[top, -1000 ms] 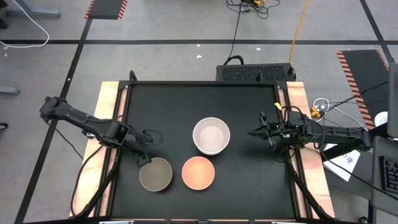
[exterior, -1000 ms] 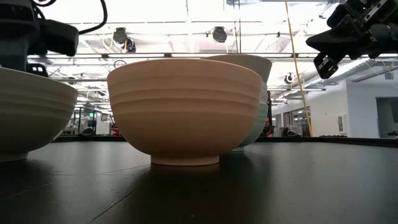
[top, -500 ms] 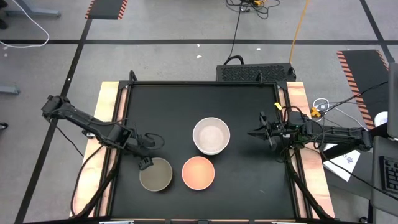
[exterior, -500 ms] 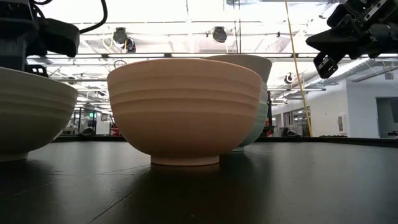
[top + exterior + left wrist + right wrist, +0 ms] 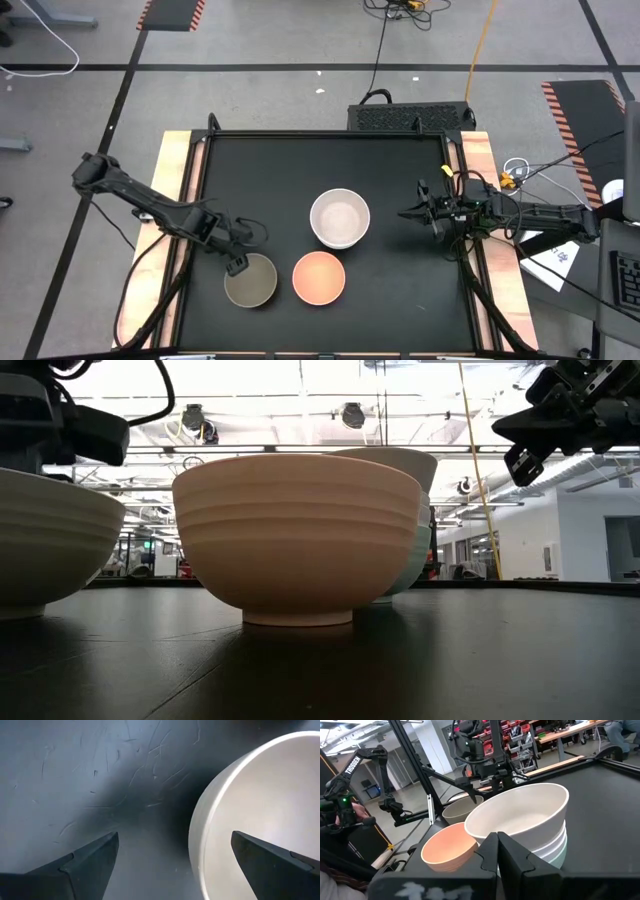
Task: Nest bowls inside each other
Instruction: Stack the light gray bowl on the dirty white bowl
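Left fingers (image 5: pixel 238 262) spread wide, straddling the olive-grey bowl (image 5: pixel 250 280) rim, one tip inside, one outside above the tabletop (image 5: pixel 300 170). Peach-orange bowl (image 5: pixel 318 277) just beyond. White stack (image 5: pixel 339 218) between both arms. Right fingers (image 5: pixel 405 213) pressed together, empty.

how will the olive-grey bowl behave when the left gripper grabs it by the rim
The olive-grey bowl looks rigid, so it should hold its shape. The open left gripper straddles only one edge, so it may tilt when lifted. Its smooth wall could slip between the fingers.
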Tool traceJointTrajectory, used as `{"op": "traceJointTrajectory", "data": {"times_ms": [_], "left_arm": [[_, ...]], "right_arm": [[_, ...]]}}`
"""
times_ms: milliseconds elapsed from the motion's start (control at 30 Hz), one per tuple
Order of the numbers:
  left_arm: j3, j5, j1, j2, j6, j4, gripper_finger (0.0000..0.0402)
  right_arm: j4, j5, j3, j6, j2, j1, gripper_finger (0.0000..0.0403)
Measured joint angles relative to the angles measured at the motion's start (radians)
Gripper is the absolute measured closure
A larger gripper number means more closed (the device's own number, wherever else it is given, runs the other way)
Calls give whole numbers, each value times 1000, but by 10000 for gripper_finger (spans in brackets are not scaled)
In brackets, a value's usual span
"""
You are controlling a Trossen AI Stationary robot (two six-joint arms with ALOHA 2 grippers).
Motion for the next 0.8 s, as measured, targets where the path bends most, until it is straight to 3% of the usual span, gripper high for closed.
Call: {"op": "traceJointTrajectory", "data": {"times_ms": [233, 333, 800], "left_arm": [[0, 3, 0, 28, 8, 2, 16], [0, 10, 0, 33, 12, 2, 48], [0, 63, 1, 33, 53, 5, 346]], "right_arm": [[0, 0, 0, 0, 0, 20, 403], [0, 0, 0, 0, 0, 32, 403], [0, 1, 0, -4, 0, 43, 403]]}}
